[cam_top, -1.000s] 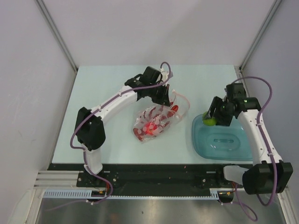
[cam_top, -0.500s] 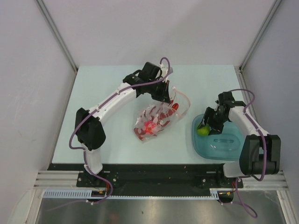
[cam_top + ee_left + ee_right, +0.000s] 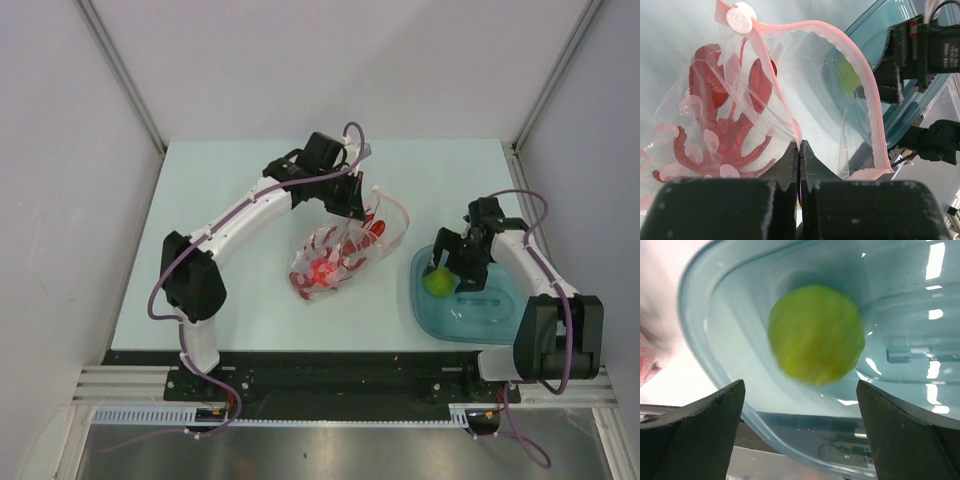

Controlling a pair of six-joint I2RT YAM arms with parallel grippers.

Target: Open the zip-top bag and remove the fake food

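Observation:
The clear zip-top bag [image 3: 335, 255] lies mid-table with its pink zip strip [image 3: 785, 105] gaping open. My left gripper [image 3: 352, 207] is shut on one side of that strip and holds the mouth up. The red lobster [image 3: 722, 112] is inside the bag; a small round red fruit [image 3: 321, 272] shows through the plastic. My right gripper [image 3: 447, 268] is open over the teal tray [image 3: 500, 325]. The lime-green fruit [image 3: 815, 332] lies free in the tray [image 3: 715, 370] between and beyond my open fingers, and it also shows in the top view [image 3: 436, 281].
The teal tray stands at the right near the table's front edge. Grey walls enclose the table on three sides. The arm bases and a black rail run along the near edge.
My right gripper has come down to the tray, opened and let go of the green fruit, which now sits in the tray. My left gripper keeps its hold on the bag.

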